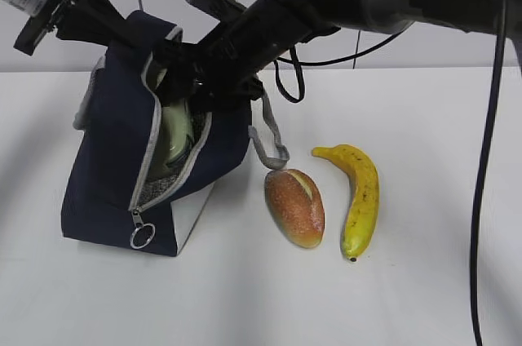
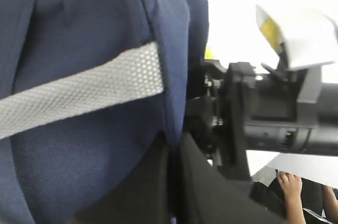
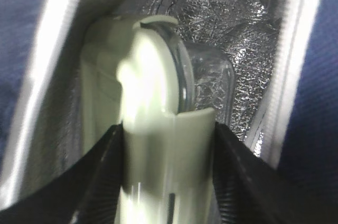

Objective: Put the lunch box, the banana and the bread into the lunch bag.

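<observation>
The navy lunch bag [image 1: 114, 175] stands at the left with its zipper open. My right gripper [image 1: 192, 85] reaches into the opening, shut on the sage-green-lidded lunch box [image 1: 173, 138], which sits on edge inside the bag. In the right wrist view both fingers [image 3: 100, 171] pinch the lunch box [image 3: 158, 129] between them. My left gripper [image 1: 151, 44] pinches the top edge of the bag; in the left wrist view its fingers [image 2: 200, 182] are closed on the blue fabric [image 2: 95, 145]. The bread [image 1: 294, 207] and the banana [image 1: 360, 199] lie on the table to the right of the bag.
The bag's grey strap handle [image 1: 269, 138] hangs towards the bread. The zipper's ring pull [image 1: 142, 236] dangles at the bag's front. A black cable [image 1: 485, 158] hangs down at the right. The white table [image 1: 424, 297] runs to the front and right.
</observation>
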You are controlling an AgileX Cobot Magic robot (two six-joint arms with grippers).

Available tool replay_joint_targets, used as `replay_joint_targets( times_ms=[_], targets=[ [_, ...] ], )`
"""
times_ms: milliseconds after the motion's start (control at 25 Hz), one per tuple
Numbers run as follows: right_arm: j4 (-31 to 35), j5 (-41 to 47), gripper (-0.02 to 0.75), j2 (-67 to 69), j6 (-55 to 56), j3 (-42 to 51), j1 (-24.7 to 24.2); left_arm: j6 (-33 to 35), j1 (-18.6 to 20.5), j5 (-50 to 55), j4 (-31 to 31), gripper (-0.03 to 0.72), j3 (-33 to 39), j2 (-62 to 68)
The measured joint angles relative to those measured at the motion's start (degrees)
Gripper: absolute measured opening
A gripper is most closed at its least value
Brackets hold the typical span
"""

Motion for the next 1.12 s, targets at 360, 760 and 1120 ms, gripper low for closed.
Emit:
replay_joint_targets(
  times_ms=[360,760,1120],
  targets=[
    [0.65,-2.3,0.385,2.57,0.0,-0.34,0.91,0.0,0.0,0.0,0.18,-0.001,0.0,0.0],
    [-2.68,-2.73,0.419,2.78,0.08,-1.31,0.88,0.0,0.0,0.0,1.56,-0.001,0.0,0.0],
    [-12.3,17.99,0.423,0.89,0.2,-14.41,-2.28,0.0,0.0,0.06,3.68,-0.001,0.0,0.0]
  ],
)
